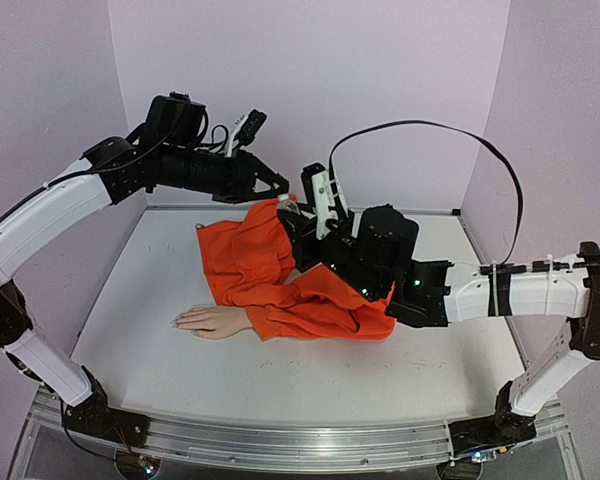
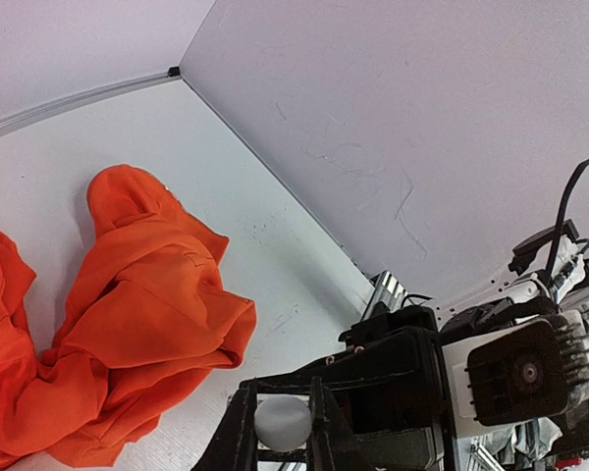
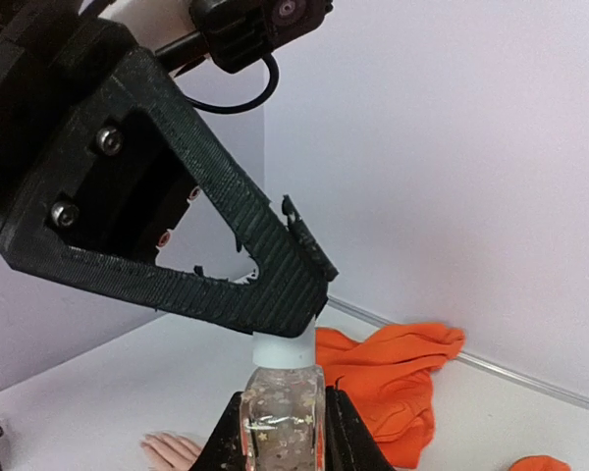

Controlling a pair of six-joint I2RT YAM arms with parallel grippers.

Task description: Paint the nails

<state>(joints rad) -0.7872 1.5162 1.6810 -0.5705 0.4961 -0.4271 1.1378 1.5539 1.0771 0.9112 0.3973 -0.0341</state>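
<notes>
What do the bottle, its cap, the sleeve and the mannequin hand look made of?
bottle: clear and glossy with highlights, glass or hard plastic.
cap: matte white, likely plastic.
sleeve: orange fabric, it creases and folds.
mannequin hand: smooth pale peach, probably plastic or rubber, can't tell which.
</notes>
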